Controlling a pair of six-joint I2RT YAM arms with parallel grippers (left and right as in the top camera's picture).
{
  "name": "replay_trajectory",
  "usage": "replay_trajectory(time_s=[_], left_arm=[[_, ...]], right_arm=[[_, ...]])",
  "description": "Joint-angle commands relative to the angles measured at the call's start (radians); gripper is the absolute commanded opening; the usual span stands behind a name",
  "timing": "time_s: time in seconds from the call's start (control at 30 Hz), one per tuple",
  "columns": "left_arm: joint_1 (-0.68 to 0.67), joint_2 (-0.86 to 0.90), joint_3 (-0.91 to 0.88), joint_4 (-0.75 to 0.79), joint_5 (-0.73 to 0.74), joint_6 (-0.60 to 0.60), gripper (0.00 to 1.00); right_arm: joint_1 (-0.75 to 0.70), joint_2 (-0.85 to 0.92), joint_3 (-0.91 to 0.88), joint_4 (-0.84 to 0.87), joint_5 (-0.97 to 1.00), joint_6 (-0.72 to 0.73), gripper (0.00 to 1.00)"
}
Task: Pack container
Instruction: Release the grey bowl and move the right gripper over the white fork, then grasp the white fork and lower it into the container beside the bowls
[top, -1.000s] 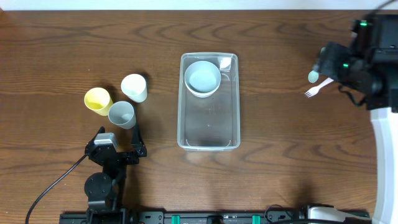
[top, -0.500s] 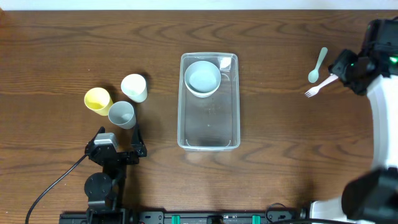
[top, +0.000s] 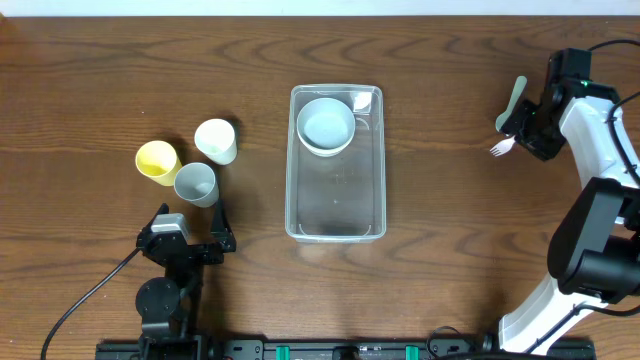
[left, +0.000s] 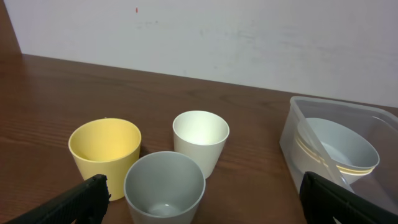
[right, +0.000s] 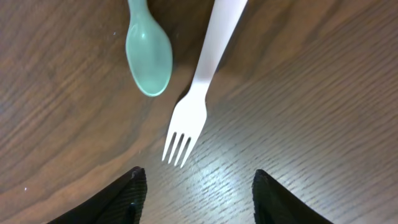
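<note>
The clear plastic container (top: 336, 215) stands at the table's middle with a pale bowl (top: 326, 125) in its far end; its corner shows in the left wrist view (left: 297, 134). My right gripper (top: 530, 125) is open and empty, low over a white fork (right: 198, 99) and a mint spoon (right: 148, 53), which lie side by side on the wood. The fork's tines point toward the open fingers (right: 198, 196). My left gripper (top: 190, 232) is open and empty near the table's front, in front of a grey cup (left: 165, 185).
A yellow cup (top: 157, 161), a white cup (top: 216, 140) and the grey cup (top: 195, 183) stand close together left of the container. The fork (top: 500, 147) and spoon (top: 512, 103) lie at the far right of the table.
My right arm has swung from over the table's right edge and come down over the fork and spoon. The left arm, cups and container have not moved.
</note>
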Motion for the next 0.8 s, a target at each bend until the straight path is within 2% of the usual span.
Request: replay_trajectory(time_s=[0.0, 0.13, 0.4, 0.77], left_arm=[[0.004, -0.005, -0.026, -0.017, 0.01, -0.001, 0.98], [0.004, -0.005, -0.026, -0.017, 0.01, 0.0, 0.98], [0.005, -0.005, -0.026, -0.017, 0.01, 0.0, 0.98], [0.004, -0.005, -0.026, -0.017, 0.01, 0.0, 0.98]], right_arm=[[-0.034, 0.029, -0.003, 0.014, 0.007, 0.013, 0.53], [-0.047, 0.07, -0.003, 0.031, 0.007, 0.01, 0.49], [-0.047, 0.142, -0.003, 0.104, -0.008, 0.0, 0.48], [-0.046, 0.153, -0.003, 0.195, -0.016, -0.009, 0.48]])
